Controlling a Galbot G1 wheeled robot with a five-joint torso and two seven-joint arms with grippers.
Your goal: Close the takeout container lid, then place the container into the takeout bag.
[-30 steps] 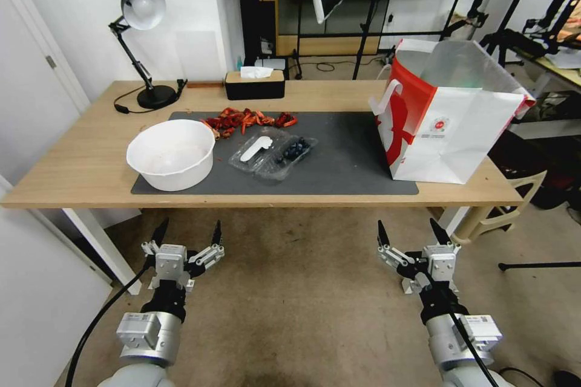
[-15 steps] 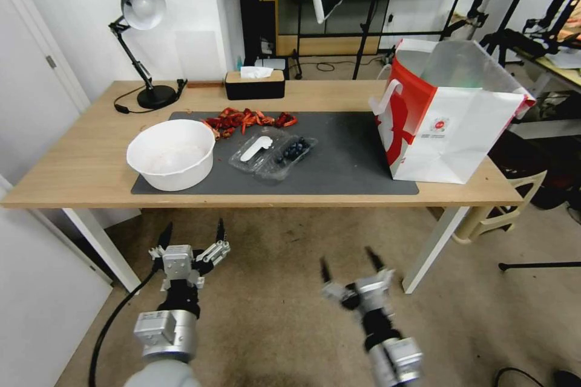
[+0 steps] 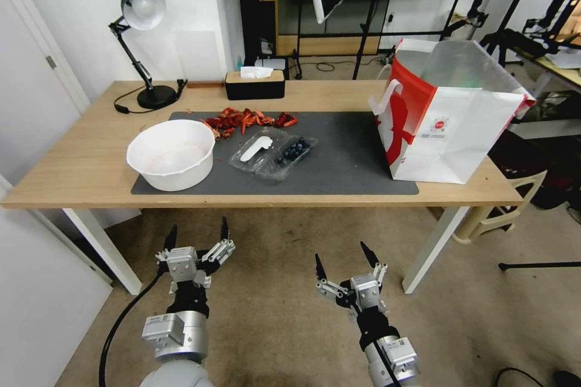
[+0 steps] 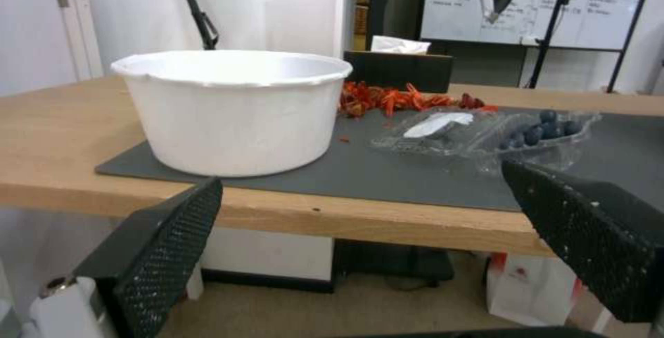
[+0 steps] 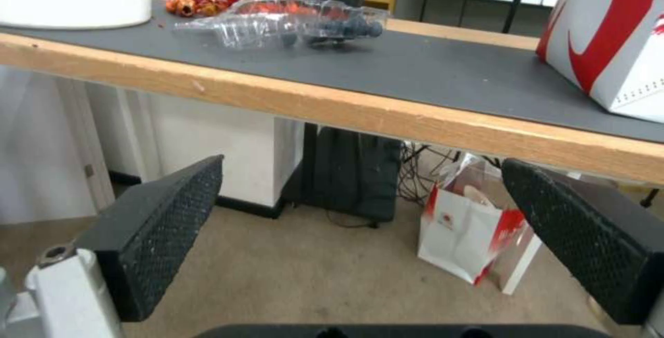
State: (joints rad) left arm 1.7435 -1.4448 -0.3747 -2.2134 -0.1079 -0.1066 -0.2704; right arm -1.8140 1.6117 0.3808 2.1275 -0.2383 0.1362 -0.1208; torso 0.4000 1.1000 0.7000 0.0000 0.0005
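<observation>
**A:** What sits nearest the viewer?

**B:** Two robot hands, both in front of the table [image 3: 91, 175] and below its front edge. The left hand [image 3: 198, 236] and the right hand [image 3: 342, 260] each point toward the table with fingers spread wide. Neither holds or touches anything.

**A:** And on the table?

**B:** A dark mat [image 3: 345, 163] covers the table's middle. On the mat, toward the table's front, stands a white bowl [image 3: 171, 154]. Just beside the bowl lies the takeout container [image 3: 273, 154], open flat, with blueberries in one half. Its lid [image 3: 254, 150], the half with the white sticker, lies toward the bowl. The takeout bag [image 3: 448, 115] stands upright at the table's right end, mouth open, well apart from the container. Red scraps [image 3: 245, 119] lie behind the container, and a black tissue box [image 3: 254, 84] near the table's back edge.

**A:** How should the closing go?

**B:** Probably one hand should steady the berry half while the other folds the lid over and presses gently, since thin plastic may slide or spring back.
</observation>
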